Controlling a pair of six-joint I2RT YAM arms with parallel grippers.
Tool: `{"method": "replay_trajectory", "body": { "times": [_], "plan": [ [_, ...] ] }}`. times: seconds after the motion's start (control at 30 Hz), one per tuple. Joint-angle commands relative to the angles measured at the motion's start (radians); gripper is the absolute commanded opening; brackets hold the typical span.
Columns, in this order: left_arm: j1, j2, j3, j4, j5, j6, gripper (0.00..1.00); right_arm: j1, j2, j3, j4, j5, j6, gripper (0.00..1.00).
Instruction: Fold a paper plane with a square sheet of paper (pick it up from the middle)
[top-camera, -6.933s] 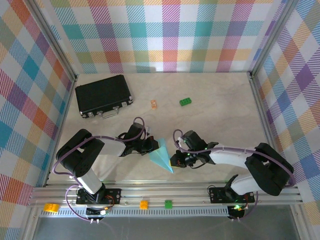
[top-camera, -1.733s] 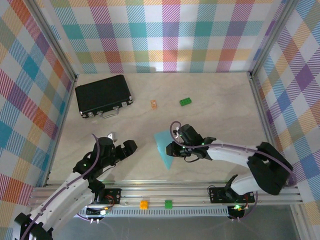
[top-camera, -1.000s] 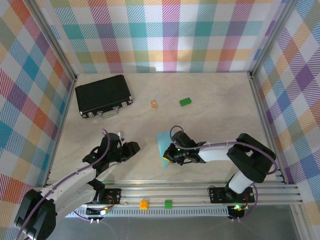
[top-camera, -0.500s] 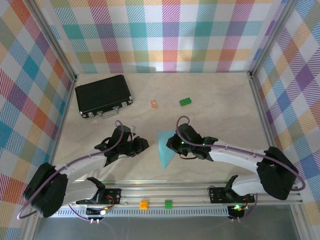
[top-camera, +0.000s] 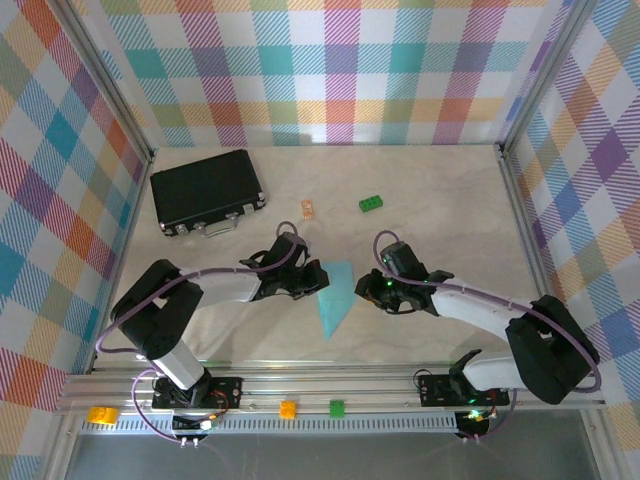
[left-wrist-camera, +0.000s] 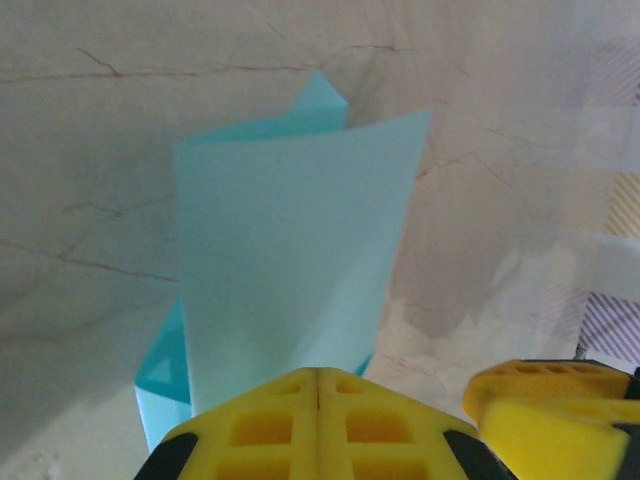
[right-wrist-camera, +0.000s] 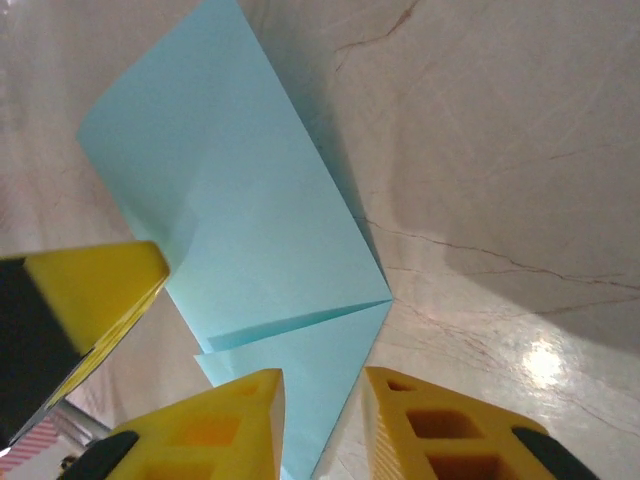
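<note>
Half a second on, the left gripper (top-camera: 314, 280) has crossed the gap to the left edge of the paper plane (top-camera: 335, 298) and closed. The right gripper (top-camera: 364, 291) has backed off to the plane's right side and its jaws have parted.

From above, the plane lies on the table (top-camera: 440, 200) between the two grippers, in the near half and well apart from the black case (top-camera: 207, 190) at the far left. Its long axis runs far to near and leans a little left. The sharp tip points at the near edge, between the two arm bases. The broad end faces the far wall. The green brick (top-camera: 371, 204) and a small orange piece (top-camera: 308, 208) sit beyond the broad end, clear of it.

In the left wrist view, the left gripper (left-wrist-camera: 318, 385) has its yellow pads pressed together with no gap. A flap of the paper plane (left-wrist-camera: 290, 260) rises straight out of them, so the jaws are pinching the paper. One small corner of a lower layer pokes out past the flap's top edge.

In the right wrist view, the right gripper (right-wrist-camera: 322, 400) has its fingers slightly apart. The paper plane (right-wrist-camera: 240, 200) lies flat on the table just ahead of them. A crease runs across it, and the edge of a lower layer reaches into the gap. The pads are not closed on it.
</note>
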Motion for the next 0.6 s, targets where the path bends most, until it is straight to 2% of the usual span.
{"method": "replay_trajectory", "body": {
  "times": [0.0, 0.2, 0.57],
  "plan": [
    [-0.005, 0.037, 0.017, -0.047, -0.037, 0.037, 0.01, -0.015, 0.031, 0.015, 0.021, -0.108, -0.051, 0.34],
    [-0.004, 0.076, -0.048, 0.015, -0.04, 0.025, 0.0, -0.028, 0.107, 0.047, 0.018, -0.154, -0.063, 0.47],
    [-0.004, 0.089, -0.171, 0.191, 0.037, -0.004, 0.0, -0.03, 0.16, 0.042, 0.109, -0.207, -0.029, 0.5]
  ]
}}
